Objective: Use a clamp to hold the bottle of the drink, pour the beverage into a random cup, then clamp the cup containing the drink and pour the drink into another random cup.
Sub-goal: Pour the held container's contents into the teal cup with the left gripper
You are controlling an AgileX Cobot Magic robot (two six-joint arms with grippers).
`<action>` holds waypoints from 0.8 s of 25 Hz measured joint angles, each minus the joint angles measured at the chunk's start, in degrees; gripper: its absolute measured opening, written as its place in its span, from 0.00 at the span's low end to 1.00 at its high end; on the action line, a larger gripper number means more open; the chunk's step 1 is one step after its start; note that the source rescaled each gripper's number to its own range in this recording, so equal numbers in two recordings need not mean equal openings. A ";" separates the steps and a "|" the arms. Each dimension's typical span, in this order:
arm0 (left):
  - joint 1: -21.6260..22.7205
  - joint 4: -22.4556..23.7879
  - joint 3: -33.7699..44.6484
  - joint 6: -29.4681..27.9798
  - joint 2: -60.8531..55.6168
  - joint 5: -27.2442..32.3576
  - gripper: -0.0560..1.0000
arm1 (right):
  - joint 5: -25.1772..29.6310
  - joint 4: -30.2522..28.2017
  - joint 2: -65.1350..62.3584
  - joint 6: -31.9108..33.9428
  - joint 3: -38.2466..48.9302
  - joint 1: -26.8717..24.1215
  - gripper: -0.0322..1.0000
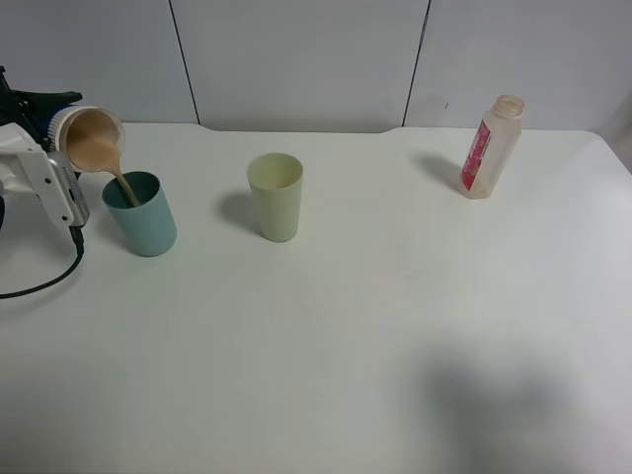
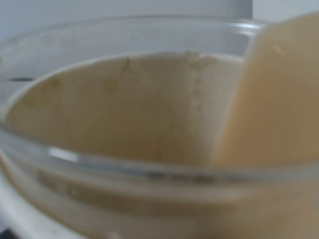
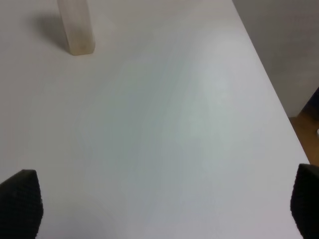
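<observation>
Left arm: white wrist housing (image 1: 44,183) with rounded edges, seen in the exterior high view; grey metal block at its lower end; dark body parts behind and above it, partly cut off by the frame edge. One black cable (image 1: 49,278) ran from the housing's lower end in a loose curve.

Right gripper (image 3: 164,204): two black fingertips (image 3: 22,201) with a fine knurled texture, rounded corners.

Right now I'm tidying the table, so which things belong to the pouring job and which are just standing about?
In use:
- left gripper, shut on the blue-sleeved cup
- beverage streaming out
- teal cup catching it

Standing about:
- pale yellow-green cup
- bottle, upright
</observation>
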 joint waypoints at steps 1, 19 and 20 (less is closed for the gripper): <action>0.00 -0.11 0.00 0.37 0.00 0.00 0.06 | 0.00 0.00 0.00 0.00 0.00 0.00 1.00; 0.00 0.96 0.00 1.40 -0.06 -0.39 0.06 | 0.00 0.00 0.00 0.00 0.00 0.00 1.00; 0.00 1.23 0.00 1.45 -0.19 -0.39 0.06 | 0.00 0.00 0.00 0.00 0.00 0.00 1.00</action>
